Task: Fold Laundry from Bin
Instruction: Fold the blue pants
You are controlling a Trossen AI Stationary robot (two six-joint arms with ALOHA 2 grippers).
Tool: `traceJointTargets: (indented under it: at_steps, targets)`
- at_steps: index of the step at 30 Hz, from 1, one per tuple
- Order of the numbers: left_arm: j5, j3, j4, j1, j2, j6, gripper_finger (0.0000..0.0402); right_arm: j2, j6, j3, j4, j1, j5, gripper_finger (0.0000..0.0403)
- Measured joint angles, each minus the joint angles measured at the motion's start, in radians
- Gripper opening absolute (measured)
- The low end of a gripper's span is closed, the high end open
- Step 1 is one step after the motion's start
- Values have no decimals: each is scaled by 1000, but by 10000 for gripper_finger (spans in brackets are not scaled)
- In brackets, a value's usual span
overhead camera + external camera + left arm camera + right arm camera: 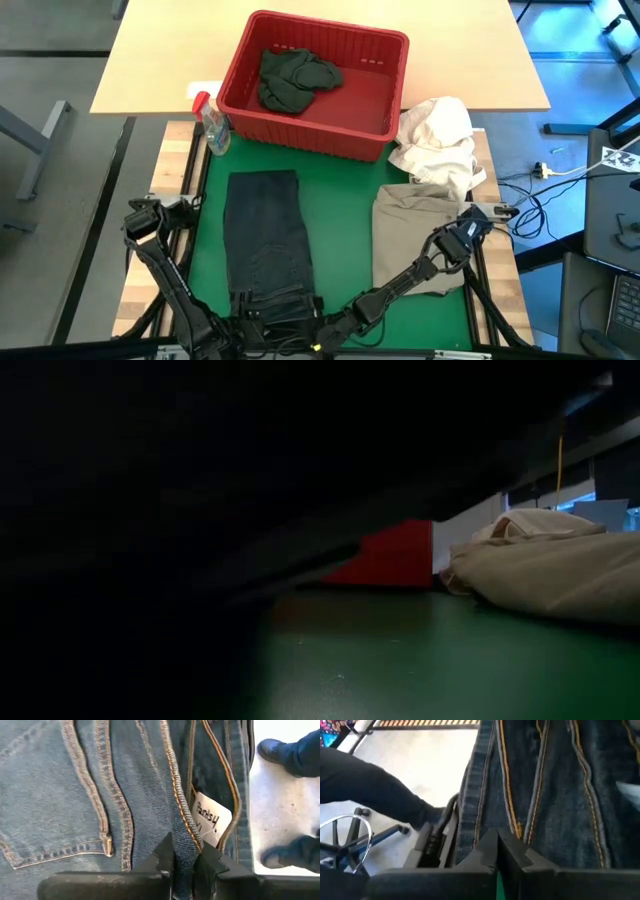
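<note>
Both arms at near bench edge – left end effector (183, 865) pinched on dark jeans (266, 240) waistband seam; right end effector (497, 851) closed on jeans edge, khaki garment (418, 232) alongside, red bin (385, 55) beyond

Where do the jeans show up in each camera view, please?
High: jeans lie lengthwise on the green mat, left of centre.
Low: not identifiable.
Left wrist: fill the frame, seam pinched in the left gripper.
Right wrist: right half.
Shared landmark: orange seam stitching.
</note>
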Motion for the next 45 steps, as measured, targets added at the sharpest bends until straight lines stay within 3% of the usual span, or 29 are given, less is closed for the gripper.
traceJointTargets:
  at_steps: [15, 23, 29, 36, 41, 45]
  targets:
    - [11, 67, -7, -113, -5, -128, 35, -1, 5, 3, -35, -6, -4, 7]
    - [-113, 67, 40, -140, -5, -135, 36, 0, 6, 11, -28, -11, 0, 7]
    - [-155, 67, 170, -131, -5, -65, 36, 2, 16, 20, -47, -18, -6, 7]
    - [-209, 53, 185, -148, -5, -82, 37, 2, 17, 20, -47, -19, -7, 8]
    - [-176, 23, 200, -150, -5, -98, 45, 2, 43, 20, -46, -19, -7, 8]
    - [-110, 22, 205, -133, -5, -97, 88, 2, 45, 20, -45, -19, -7, 29]
